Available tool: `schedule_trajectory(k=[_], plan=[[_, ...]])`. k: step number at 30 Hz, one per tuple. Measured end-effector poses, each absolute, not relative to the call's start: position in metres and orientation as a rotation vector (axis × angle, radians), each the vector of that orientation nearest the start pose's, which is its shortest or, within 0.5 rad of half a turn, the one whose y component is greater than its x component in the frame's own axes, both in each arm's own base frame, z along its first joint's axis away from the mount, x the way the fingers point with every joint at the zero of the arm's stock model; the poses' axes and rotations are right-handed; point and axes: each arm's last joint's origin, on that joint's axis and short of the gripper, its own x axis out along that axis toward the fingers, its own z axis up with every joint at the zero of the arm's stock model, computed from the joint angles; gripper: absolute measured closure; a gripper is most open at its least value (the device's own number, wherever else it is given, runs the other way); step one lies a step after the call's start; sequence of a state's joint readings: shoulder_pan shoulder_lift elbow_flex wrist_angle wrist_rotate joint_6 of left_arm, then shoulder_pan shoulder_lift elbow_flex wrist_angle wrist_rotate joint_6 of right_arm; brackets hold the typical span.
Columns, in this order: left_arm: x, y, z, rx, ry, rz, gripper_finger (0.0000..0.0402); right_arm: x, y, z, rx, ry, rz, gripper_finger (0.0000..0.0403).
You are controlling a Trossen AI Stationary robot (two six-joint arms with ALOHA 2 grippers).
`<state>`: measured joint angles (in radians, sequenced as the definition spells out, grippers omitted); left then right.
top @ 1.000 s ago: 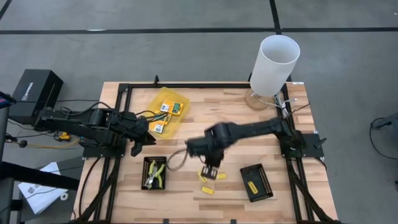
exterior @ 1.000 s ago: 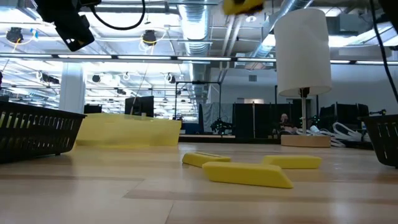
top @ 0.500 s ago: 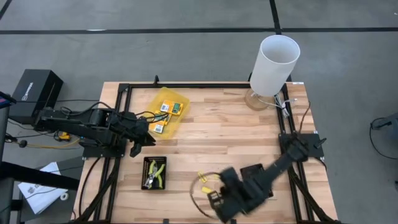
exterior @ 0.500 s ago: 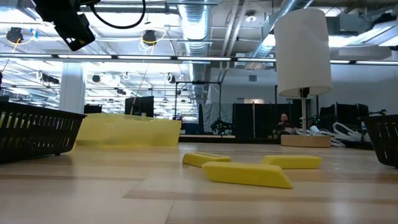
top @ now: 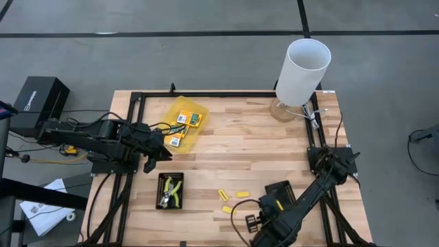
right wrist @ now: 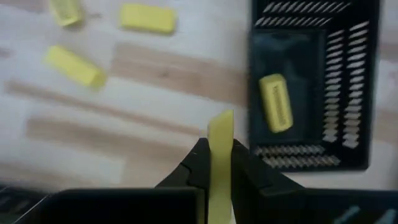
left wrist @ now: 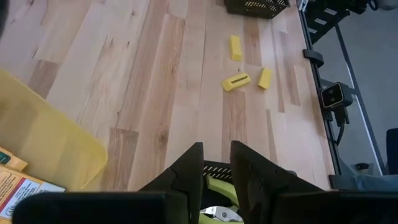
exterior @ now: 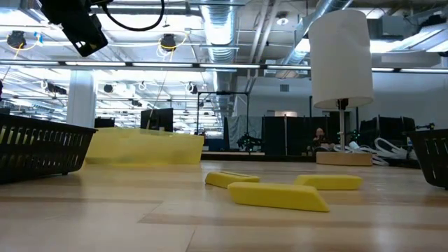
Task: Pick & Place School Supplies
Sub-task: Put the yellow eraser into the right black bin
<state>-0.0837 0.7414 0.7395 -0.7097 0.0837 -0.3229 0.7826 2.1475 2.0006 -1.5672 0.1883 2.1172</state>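
Two dark, chunky robot arms [top: 103, 137] with thin black cables [top: 75, 113], each ending in two flat black fingers [left wrist: 189, 171].

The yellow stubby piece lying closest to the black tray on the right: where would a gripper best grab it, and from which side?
Probably from straight above, pinching its two long sides at mid-length. The yellow piece lies flat on the wooden table, apart from its two neighbours, with room for the fingers beside it. Its narrow width suits a small opening; its ends are farther apart.
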Motion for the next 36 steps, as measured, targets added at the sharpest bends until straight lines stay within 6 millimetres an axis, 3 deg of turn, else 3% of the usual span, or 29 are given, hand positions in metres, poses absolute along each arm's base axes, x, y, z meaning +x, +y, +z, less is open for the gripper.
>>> schedule_trajectory(k=[9,14,19,22,28,36], plan=[[0.143,-0.014,0.278,-0.311,0.733,-0.043,0.0325,0.258,0.253,0.216,0.93,1.117,-1.074,0.038],[0.142,-0.014,0.278,-0.319,0.74,-0.038,0.0325,0.237,0.214,0.203,0.982,1.055,-1.067,0.038],[0.142,-0.014,0.278,-0.335,0.742,-0.031,0.0325,0.216,0.174,0.209,1.009,0.962,-1.053,0.038],[0.142,-0.014,0.277,-0.339,0.743,-0.029,0.0325,0.202,0.16,0.209,1.039,0.95,-1.031,0.038],[0.142,-0.014,0.277,-0.354,0.746,-0.017,0.0325,0.193,0.164,0.205,1.116,0.944,-0.901,0.038],[0.142,-0.013,0.277,-0.364,0.741,0.014,0.0325,0.187,0.18,0.188,1.067,1.003,-0.897,0.038]])
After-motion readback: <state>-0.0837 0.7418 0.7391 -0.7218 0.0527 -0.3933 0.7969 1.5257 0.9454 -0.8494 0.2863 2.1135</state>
